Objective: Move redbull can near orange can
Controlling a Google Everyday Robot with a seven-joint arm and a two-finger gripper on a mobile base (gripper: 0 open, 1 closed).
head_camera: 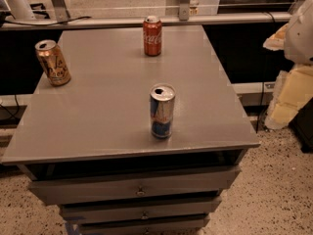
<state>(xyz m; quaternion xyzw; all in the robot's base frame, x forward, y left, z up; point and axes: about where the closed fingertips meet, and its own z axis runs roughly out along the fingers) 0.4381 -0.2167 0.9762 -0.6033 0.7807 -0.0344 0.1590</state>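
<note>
The redbull can (162, 111), slim, blue and silver with an open silver top, stands upright on the grey table (107, 106) near its front edge, a little right of the middle. The orange can (53, 62), golden-orange with dark lettering, stands slightly tilted at the table's left edge, further back. The two cans are well apart. My gripper is in view at the right edge; nothing holds or touches either can.
A red cola can (152, 35) stands upright at the back middle of the table. Drawers (137, 190) sit under the tabletop. My gripper's white rounded body (301, 31) and pale yellow foam pieces (291, 99) are at the right edge. A rail runs behind the table.
</note>
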